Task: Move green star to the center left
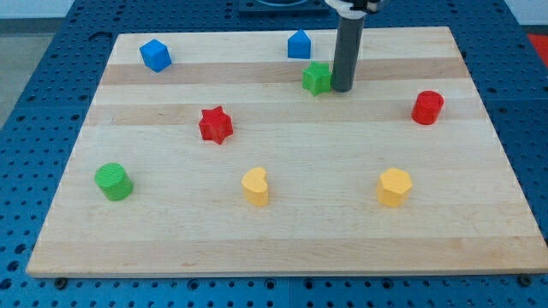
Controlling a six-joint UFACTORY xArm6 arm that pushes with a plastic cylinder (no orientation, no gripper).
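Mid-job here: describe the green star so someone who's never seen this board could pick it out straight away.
Start at the wooden board and go to its top edge, just right of middle, where the dark rod comes down. The green star sits immediately left of my tip, below and right of a blue block. The only other green block is a cylinder, far off at the lower left.

You're looking at a robotics lab bench.
A pale wooden board [282,231] sits on a blue perforated table [51,51], with small coloured blocks scattered across it as test pieces.
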